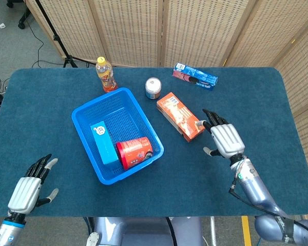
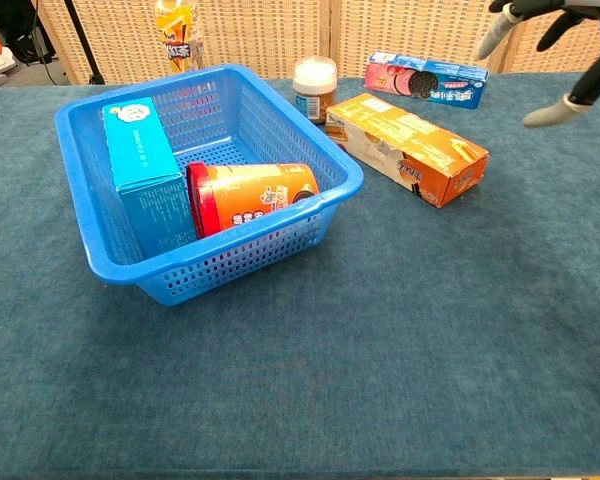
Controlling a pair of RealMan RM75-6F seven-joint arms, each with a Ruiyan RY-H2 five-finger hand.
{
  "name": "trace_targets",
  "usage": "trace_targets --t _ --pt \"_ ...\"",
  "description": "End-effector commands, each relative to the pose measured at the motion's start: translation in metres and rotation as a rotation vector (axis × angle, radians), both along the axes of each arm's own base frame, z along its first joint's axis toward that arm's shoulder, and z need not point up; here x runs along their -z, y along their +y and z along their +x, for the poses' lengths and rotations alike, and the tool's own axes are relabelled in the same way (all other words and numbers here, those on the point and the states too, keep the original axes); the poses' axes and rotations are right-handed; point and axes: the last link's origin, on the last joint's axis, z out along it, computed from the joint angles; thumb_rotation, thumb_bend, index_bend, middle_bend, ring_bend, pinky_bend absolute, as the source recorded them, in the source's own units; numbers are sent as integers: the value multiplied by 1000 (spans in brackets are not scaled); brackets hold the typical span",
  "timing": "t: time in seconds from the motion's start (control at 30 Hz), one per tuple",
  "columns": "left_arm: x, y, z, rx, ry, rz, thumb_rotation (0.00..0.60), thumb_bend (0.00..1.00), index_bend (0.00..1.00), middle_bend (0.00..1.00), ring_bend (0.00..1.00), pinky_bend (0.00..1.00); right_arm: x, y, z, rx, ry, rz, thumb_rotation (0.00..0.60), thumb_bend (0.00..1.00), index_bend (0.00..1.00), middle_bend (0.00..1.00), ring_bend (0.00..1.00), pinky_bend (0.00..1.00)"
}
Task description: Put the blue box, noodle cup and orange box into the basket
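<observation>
The robot's right hand [image 1: 225,138], fingers spread and empty, hovers just beside the near end of the long orange cardboard box [image 1: 179,116], while the blue plastic mesh basket [image 1: 81,115] already holds the blue box [image 1: 103,141] and red noodle cup [image 1: 134,151].

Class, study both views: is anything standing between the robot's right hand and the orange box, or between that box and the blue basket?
Nothing visible blocks either path. The right hand hovers open just beside the orange box's near end, with bare table between them. Only cloth separates the box from the basket; the small jar stands beyond the box's far end, off that line.
</observation>
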Motion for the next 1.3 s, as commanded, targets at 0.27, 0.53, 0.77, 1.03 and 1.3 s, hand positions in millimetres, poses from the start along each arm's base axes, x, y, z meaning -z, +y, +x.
trace_targets --t 0.27,0.53,0.77,1.03,1.3 --pt "6 3 -5 -15 18 -7 600 302 76 0 4 127 8 -54 -9 77 -20 48 600 235 234 0 0 165" --pt "11 2 -5 -13 26 -27 600 302 76 0 4 126 15 -74 -9 87 -47 85 600 256 234 0 0 165" --pt "12 1 -4 -12 27 -31 600 303 76 0 4 127 20 -85 -13 104 -1 152 600 247 192 0 0 93" --pt "16 1 -6 -17 32 -52 600 304 76 0 3 126 32 -90 -24 155 35 230 600 195 1 0 0 25" --pt "19 1 -6 -15 32 -67 600 305 76 0 3 126 41 -91 -25 181 46 253 600 156 0 0 0 24"
